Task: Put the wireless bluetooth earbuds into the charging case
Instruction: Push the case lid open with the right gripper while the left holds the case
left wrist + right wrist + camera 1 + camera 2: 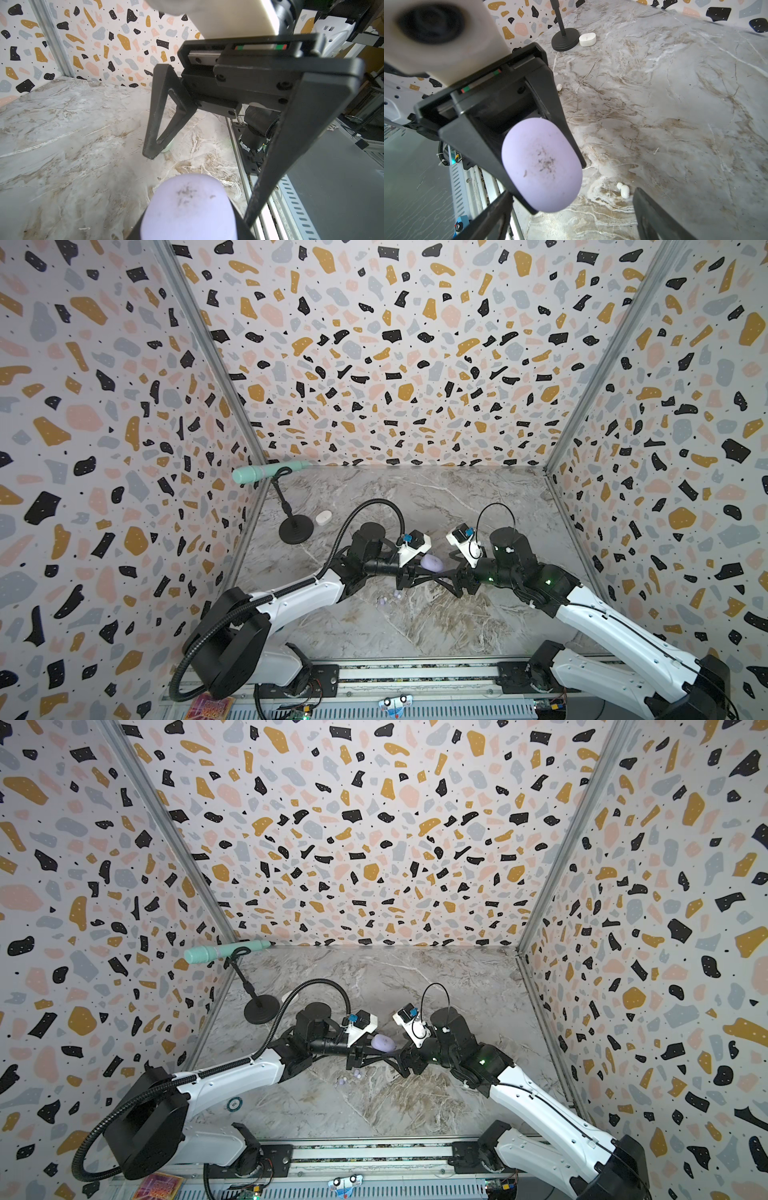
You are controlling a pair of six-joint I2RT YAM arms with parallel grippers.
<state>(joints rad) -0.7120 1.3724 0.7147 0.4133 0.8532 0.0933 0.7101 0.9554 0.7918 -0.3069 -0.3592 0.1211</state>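
A closed lavender charging case (432,563) (383,1042) hangs above the table, and my left gripper (428,570) (376,1050) is shut on it. In the left wrist view the case (188,207) fills the space between the jaws of the left gripper (188,227). My right gripper (446,578) (571,220) faces the case (542,166) with its jaws open around it. Two lavender earbuds (397,594) (356,1073) lie on the marble just in front of the grippers. Two white earbuds (624,190) lie beyond the case, one further off (559,87).
A white case (323,517) (587,40) sits beside the round black base of a microphone stand (296,531) at the back left, with a mint microphone (266,472) on top. Terrazzo walls enclose three sides. A metal rail (415,672) runs along the front edge.
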